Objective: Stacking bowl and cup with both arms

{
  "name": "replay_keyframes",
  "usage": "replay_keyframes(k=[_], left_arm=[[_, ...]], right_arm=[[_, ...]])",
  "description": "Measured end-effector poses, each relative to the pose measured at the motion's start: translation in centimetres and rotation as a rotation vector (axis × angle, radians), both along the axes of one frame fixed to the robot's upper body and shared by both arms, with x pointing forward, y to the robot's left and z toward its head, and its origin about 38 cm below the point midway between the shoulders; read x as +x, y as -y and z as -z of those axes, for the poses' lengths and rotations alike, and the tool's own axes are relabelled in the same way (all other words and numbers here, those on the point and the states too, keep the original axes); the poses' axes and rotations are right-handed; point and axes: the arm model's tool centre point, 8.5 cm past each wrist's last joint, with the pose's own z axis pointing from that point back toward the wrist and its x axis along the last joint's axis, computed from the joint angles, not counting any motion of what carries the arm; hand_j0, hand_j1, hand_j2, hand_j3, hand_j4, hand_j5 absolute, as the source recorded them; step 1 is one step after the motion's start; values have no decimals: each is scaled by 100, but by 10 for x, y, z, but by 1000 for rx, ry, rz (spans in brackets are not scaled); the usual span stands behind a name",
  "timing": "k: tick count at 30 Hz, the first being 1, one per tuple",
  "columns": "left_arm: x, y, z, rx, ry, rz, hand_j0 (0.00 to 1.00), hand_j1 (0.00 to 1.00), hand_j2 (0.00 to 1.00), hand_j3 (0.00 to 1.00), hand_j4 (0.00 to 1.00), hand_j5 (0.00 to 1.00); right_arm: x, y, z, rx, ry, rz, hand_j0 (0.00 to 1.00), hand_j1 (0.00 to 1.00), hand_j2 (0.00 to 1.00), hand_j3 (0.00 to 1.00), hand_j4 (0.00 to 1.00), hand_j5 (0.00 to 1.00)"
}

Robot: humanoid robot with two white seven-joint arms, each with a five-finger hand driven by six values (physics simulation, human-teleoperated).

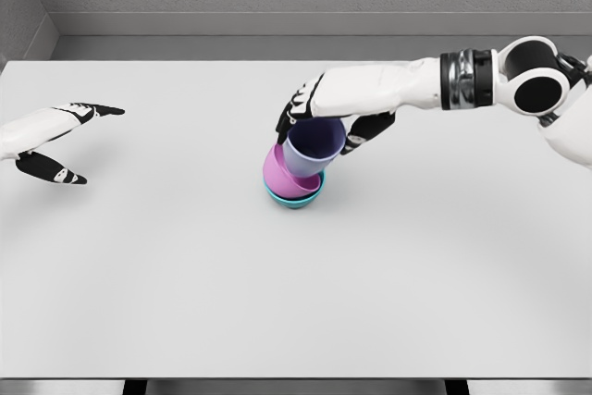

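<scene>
Right robot hand (319, 117) is curled around the rim of a lavender plastic cup (310, 149), pinching it from above. The cup sits tilted inside a pink plastic bowl (276, 171), which itself nests tilted in a teal plastic bowl (296, 199), all near the middle of the white counter (296, 302). Left robot hand (65, 141) hovers well apart at the left edge, fingers spread, holding nothing.

Risks: the cup leans and the pink bowl is not seated flat, so letting go now could let the cup roll out or tip the stack. Pushing down off-centre could skid the teal bowl.

Room: lots of bare counter on all sides of the stack; counter edges far off; nothing between the left hand and the stack.
</scene>
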Motion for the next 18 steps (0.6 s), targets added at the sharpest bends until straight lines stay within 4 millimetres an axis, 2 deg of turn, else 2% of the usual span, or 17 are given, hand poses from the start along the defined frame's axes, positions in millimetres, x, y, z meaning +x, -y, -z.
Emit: replay_keyframes(k=[3,4,5,12,18], left_arm=[[0,0,0,1,0,0,100,100,100,100,100,100],[0,0,0,1,0,0,100,100,100,100,100,100],[0,0,0,1,0,0,100,100,100,100,100,100],[0,0,0,0,0,0,100,100,100,100,100,100],[0,0,0,0,0,0,100,100,100,100,100,100]], right_arm=[[-1,-1,0,1,-3,-3,74,74,74,74,74,74],[-1,-1,1,1,-5,-4,83,83,83,83,83,83],[-1,-1,1,1,-5,-4,100,100,100,100,100,100],[0,2,1,2,-5,2,100,100,100,100,100,100],[5,30,-10,13,20,63,100,100,100,100,100,100]])
